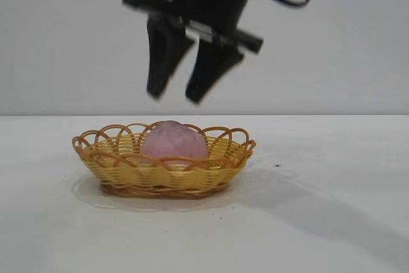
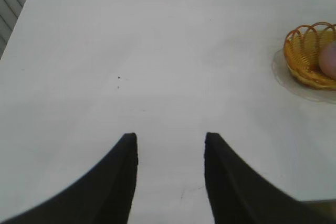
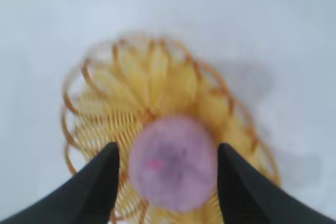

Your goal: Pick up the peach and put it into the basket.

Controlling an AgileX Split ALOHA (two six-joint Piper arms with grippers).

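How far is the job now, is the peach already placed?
Done: the peach lies in the basket. In hand: nothing; the right gripper hangs above the peach with its jaws open, apart from it. The left gripper is parked open over bare table. Left: probably only moving the right arm away.

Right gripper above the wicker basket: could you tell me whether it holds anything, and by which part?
Nothing: the right gripper hangs open above the pink peach, which lies in the yellow wicker basket.
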